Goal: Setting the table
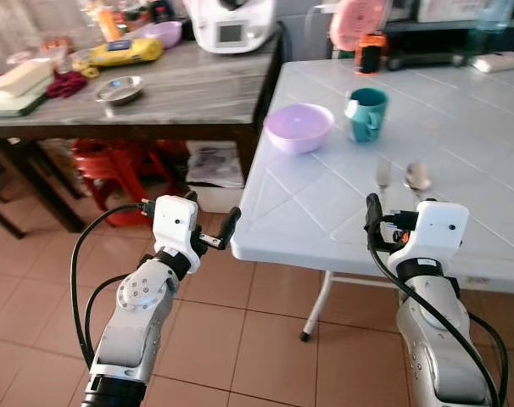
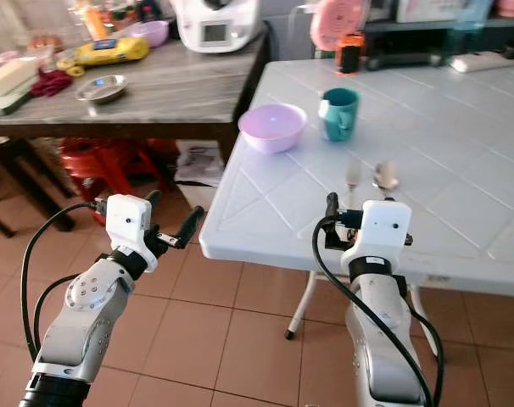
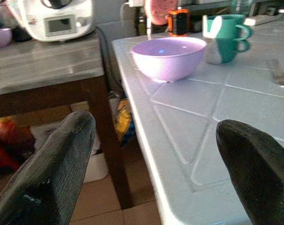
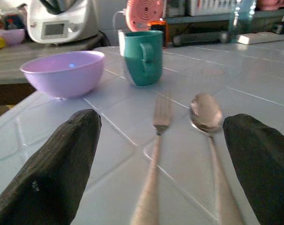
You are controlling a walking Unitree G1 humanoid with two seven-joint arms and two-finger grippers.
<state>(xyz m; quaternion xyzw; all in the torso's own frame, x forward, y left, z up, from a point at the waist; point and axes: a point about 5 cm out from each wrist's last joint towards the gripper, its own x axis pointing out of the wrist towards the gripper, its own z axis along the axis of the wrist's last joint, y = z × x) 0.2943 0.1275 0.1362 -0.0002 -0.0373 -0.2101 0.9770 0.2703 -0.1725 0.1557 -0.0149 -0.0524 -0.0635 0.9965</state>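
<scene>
A lilac bowl [image 1: 298,127] and a teal mug [image 1: 367,113] stand on the white table [image 1: 325,212] near its left edge. A fork [image 1: 382,176] and a spoon [image 1: 417,178] lie side by side in front of the mug, handles toward me. My right gripper [image 4: 156,173] is open and well above the table's near edge; in its wrist view the fork [image 4: 157,140] and spoon [image 4: 205,115] lie between its fingers, untouched. My left gripper [image 1: 210,212] is open and empty, in the air just off the table's left corner, facing the bowl [image 3: 168,56].
A dark wooden side table [image 1: 181,102] stands at the left, carrying a steel bowl [image 1: 119,88], a white appliance [image 1: 231,24] and clutter. Red stools [image 1: 113,165] sit beneath it. A pink fan [image 1: 359,21] stands at the white table's far end. Below is tiled floor [image 1: 257,339].
</scene>
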